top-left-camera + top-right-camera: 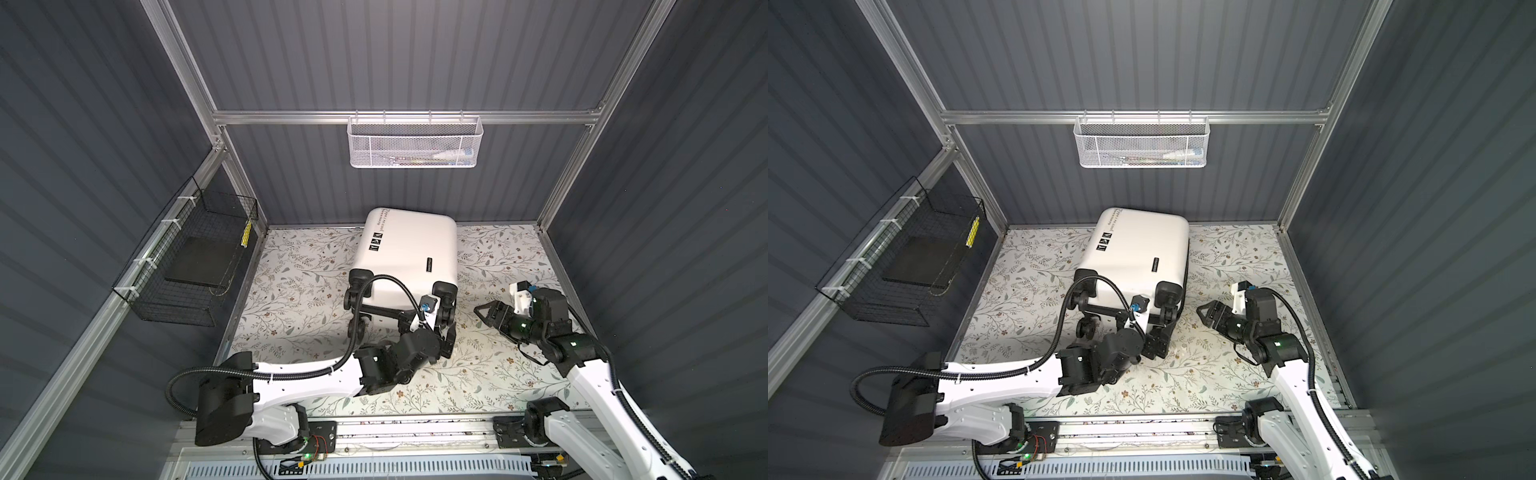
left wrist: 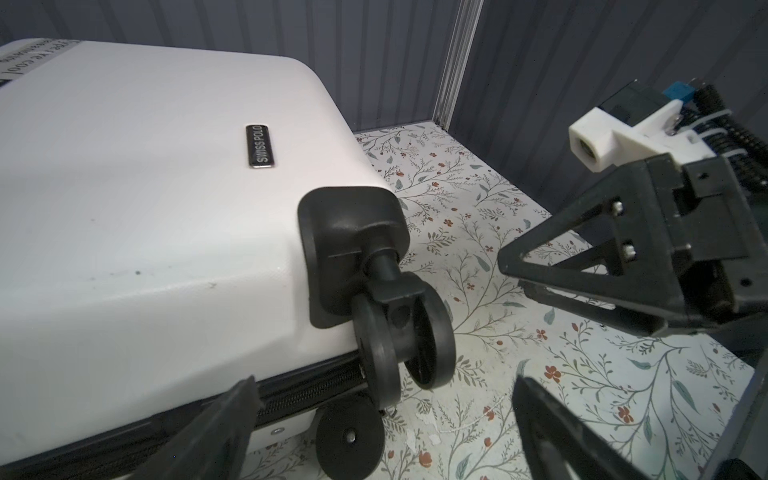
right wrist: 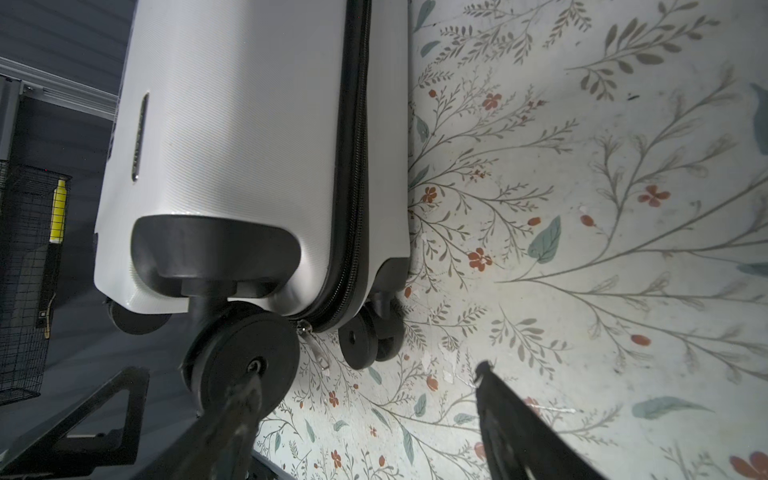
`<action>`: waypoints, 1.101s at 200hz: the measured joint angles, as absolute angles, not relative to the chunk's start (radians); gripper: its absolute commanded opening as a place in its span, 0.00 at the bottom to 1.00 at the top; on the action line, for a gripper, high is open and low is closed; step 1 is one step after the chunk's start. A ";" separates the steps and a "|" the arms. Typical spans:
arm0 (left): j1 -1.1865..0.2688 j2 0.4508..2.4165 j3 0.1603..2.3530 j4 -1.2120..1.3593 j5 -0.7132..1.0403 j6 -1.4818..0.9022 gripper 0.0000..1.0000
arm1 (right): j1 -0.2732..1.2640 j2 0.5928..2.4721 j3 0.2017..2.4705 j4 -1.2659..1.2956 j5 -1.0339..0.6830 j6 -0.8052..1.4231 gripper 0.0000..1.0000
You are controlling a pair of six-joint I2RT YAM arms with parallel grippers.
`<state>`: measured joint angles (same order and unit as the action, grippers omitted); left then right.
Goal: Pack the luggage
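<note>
Dark ribbed walls (image 1: 374, 54) enclose the cell, and a floral mat (image 1: 299, 286) covers the floor. On the rear rail (image 1: 270, 117) we note a white basket (image 1: 374, 145) holding small items we cannot identify. On the left wall hangs a black basket (image 1: 166, 307) with a flat dark slab (image 1: 199, 262) inside.

We find the luggage (image 1: 409, 249) lying flat on the mat at the middle rear. Its far end is close to the back wall and its wheels face the arms. It is closed: the zipper (image 3: 353, 166) runs shut along the side, and its pull (image 3: 318, 347) hangs at the wheel end. A badge (image 2: 259, 146) sits on the upper shell.

The left gripper (image 2: 384, 384) is at the near right corner of the luggage, jaws spread wide. In its wrist view the corner wheels (image 2: 399, 345) show between the fingers (image 2: 232, 415). We cannot tell whether either finger touches the wheels or the shell. We see no grip on anything.

The right gripper (image 1: 478, 311) hovers low over the mat just to the right of that same corner. It points toward the corner and is apart from the shell. Its wrist view shows the jaws well spread and empty.
</note>
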<state>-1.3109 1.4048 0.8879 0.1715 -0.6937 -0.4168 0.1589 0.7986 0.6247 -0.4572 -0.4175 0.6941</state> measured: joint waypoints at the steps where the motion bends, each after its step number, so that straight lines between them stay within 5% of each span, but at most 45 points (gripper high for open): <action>1: -1.311 1.406 0.888 0.173 -0.694 -0.418 0.97 | 0.159 0.799 0.624 -0.457 -0.418 0.694 0.81; 157: -1.315 1.593 0.889 0.392 -0.759 -0.411 0.75 | 0.153 0.786 0.561 -0.406 -0.443 0.698 0.73; 220: -1.270 1.594 0.881 0.451 -0.742 -0.412 0.73 | 0.153 0.786 0.556 -0.404 -0.443 0.696 0.77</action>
